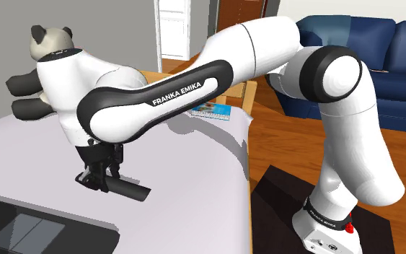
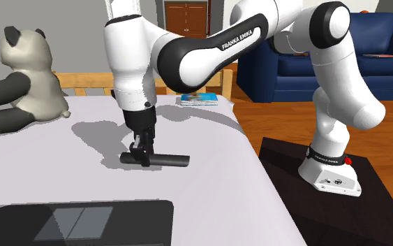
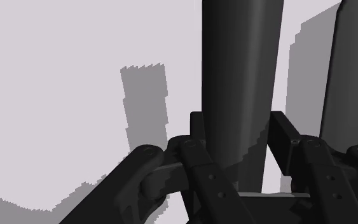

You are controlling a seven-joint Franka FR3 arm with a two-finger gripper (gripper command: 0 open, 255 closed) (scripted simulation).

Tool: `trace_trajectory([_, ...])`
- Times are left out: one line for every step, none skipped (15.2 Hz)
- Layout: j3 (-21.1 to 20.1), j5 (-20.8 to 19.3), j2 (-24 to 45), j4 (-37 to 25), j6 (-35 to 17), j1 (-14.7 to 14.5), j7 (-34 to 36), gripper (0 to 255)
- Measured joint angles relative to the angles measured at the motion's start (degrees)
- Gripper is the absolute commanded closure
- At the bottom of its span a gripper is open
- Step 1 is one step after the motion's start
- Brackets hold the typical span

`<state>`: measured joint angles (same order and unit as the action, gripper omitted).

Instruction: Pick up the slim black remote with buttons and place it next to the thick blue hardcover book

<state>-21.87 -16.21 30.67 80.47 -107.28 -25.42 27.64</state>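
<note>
1. Pincer state: my gripper (image 1: 96,180) (image 2: 140,159) points down over the middle of the bed (image 1: 194,187) (image 2: 209,182). The fingers are narrowed onto one end of the slim black remote (image 1: 125,189) (image 2: 163,160). In the wrist view the remote (image 3: 238,63) runs out straight between both fingers.
2. Remote position: it lies level, its free end towards the bed edge nearest my stand (image 1: 280,195) (image 2: 376,203). I cannot tell whether it touches the cover.
3. Book position: the blue book (image 1: 212,110) (image 2: 198,98) lies flat at the far edge, well apart from the remote.
4. Other items: a panda plush (image 1: 46,50) (image 2: 20,77) sits at the far corner away from the stand. A black laptop (image 1: 28,227) (image 2: 76,222) lies at the near edge.
</note>
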Motion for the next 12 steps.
trace_trajectory([0.0,0.1,-0.1,-0.6,0.7,0.0,-0.2,255])
trace_trajectory([-0.1,0.1,-0.1,-1.2,1.3,-0.1,-0.2,255])
trace_trajectory([-0.1,0.4,-0.9,-0.1,0.9,0.5,-0.6,255])
trace_trajectory([-0.1,0.7,-2.3,2.0,0.0,1.4,-1.2,255])
trace_trajectory([0.0,1.1,-3.4,3.6,-0.6,2.5,-2.2,255])
trace_trajectory([0.0,1.6,-5.1,6.0,-1.5,3.7,-3.1,255])
trace_trajectory([0.2,2.0,-6.4,7.9,-2.2,4.9,-4.2,255])
trace_trajectory([0.3,2.5,-7.9,9.9,-3.0,6.0,-5.3,255])
trace_trajectory([0.4,3.0,-9.1,11.4,-3.4,7.0,-6.3,255])
trace_trajectory([0.7,3.3,-9.8,12.6,-4.2,8.2,-7.7,255])
trace_trajectory([1.0,3.7,-10.9,14.1,-4.7,9.2,-8.8,255])
trace_trajectory([1.2,4.2,-12.2,16.0,-5.6,10.3,-10.1,255])
